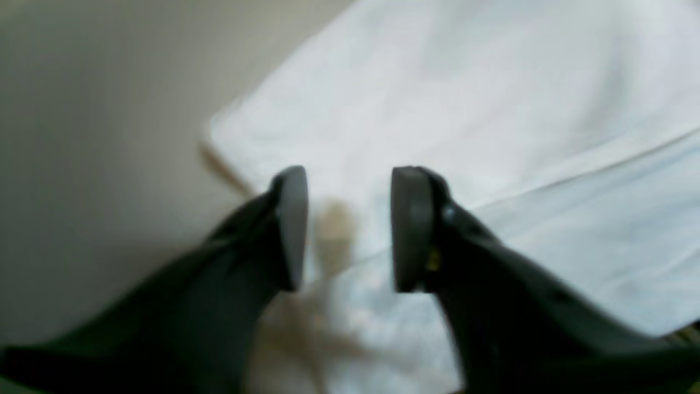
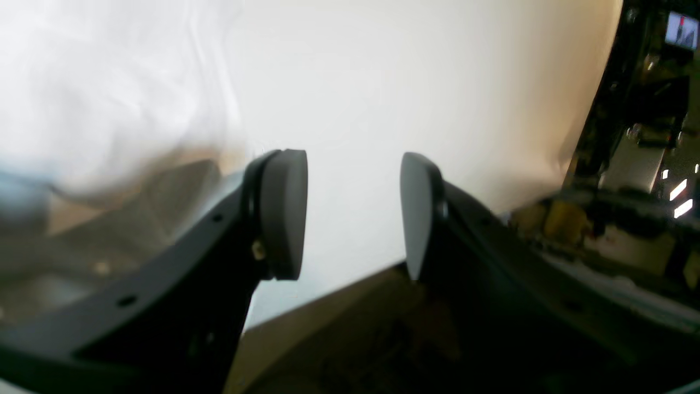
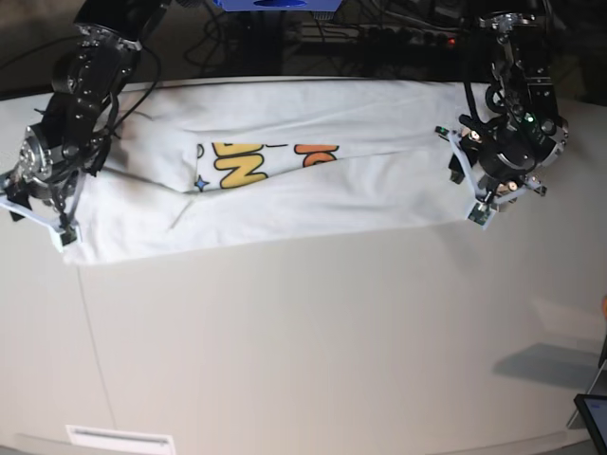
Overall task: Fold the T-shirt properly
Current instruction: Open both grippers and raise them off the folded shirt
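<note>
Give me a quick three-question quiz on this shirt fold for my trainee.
1. True or false: the T-shirt lies as a long band across the table.
2. Which shows between the folded flaps: (a) printed lettering, (b) a zipper, (c) a pocket?
3. Is the left end effector clamped on cloth?

Key:
1. True.
2. (a), yellow and orange lettering.
3. No; its jaws stand apart over the shirt's edge with nothing between them.

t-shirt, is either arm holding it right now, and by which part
Nothing is held. The left gripper and right gripper both have their jaws apart with no cloth between them, over opposite ends of the T-shirt.
</note>
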Robot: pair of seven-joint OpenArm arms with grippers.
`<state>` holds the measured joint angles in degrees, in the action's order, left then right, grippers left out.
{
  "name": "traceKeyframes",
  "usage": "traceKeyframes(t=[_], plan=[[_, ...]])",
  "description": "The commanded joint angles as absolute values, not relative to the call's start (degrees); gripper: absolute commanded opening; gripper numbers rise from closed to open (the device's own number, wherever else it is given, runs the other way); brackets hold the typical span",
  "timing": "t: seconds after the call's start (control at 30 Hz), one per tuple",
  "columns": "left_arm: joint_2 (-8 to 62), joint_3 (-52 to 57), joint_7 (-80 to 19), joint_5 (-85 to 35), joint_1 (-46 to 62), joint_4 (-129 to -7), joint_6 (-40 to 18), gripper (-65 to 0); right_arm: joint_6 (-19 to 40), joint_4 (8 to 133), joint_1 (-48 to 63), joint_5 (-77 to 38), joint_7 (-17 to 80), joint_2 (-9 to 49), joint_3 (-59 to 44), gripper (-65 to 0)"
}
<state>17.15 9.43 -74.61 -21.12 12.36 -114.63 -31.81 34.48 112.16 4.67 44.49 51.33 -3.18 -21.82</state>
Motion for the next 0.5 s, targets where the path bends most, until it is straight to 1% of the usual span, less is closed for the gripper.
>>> traceKeyframes(t=[0.0,0.03,0.07,0.1,0.13,0.17,0.23,0.37,0.47], plan=[[17.19,9.89,-72.75,-20.70,12.70,-115.65,-32.13,-51.6,34.15,113.63,5.05,44.97,48.92,-3.03,-22.11,-40.5],[16.40,9.89,-70.29,-20.44,13.14,-115.47,-32.13,-62.3,34.15,113.89,6.20,44.44,46.46,-3.47,-21.85,-44.7],[15.69,9.80,-67.74,-20.09,13.49,-115.12,-32.13,-65.0,34.15,114.07,7.16,43.21,43.56,-4.18,-21.85,-51.1],[15.34,10.07,-65.27,-20.09,14.64,-114.95,-32.13,-65.0,34.15,114.07,7.96,41.71,41.01,-4.44,-22.11,-57.9],[14.90,10.07,-62.55,-20.09,15.87,-114.95,-32.13,-64.5,34.15,114.07,8.75,40.04,38.99,-4.62,-22.20,-63.0],[14.37,10.07,-59.21,-20.09,16.92,-114.95,-32.04,-65.0,34.15,113.98,10.07,37.85,37.32,-4.62,-22.37,-65.0],[13.23,10.07,-52.18,-20.09,19.12,-114.24,-31.96,-65.0,34.15,113.98,12.44,32.13,34.42,-4.70,-22.99,-63.8],[12.88,10.07,-40.66,-20.09,23.16,-113.71,-31.87,-65.0,34.15,113.89,15.25,20.00,31.34,-4.70,-27.21,-64.1],[12.00,10.15,-34.77,-20.09,25.45,-113.63,-31.34,-65.0,34.15,113.27,15.78,16.66,31.52,-4.53,-29.76,-64.1]])
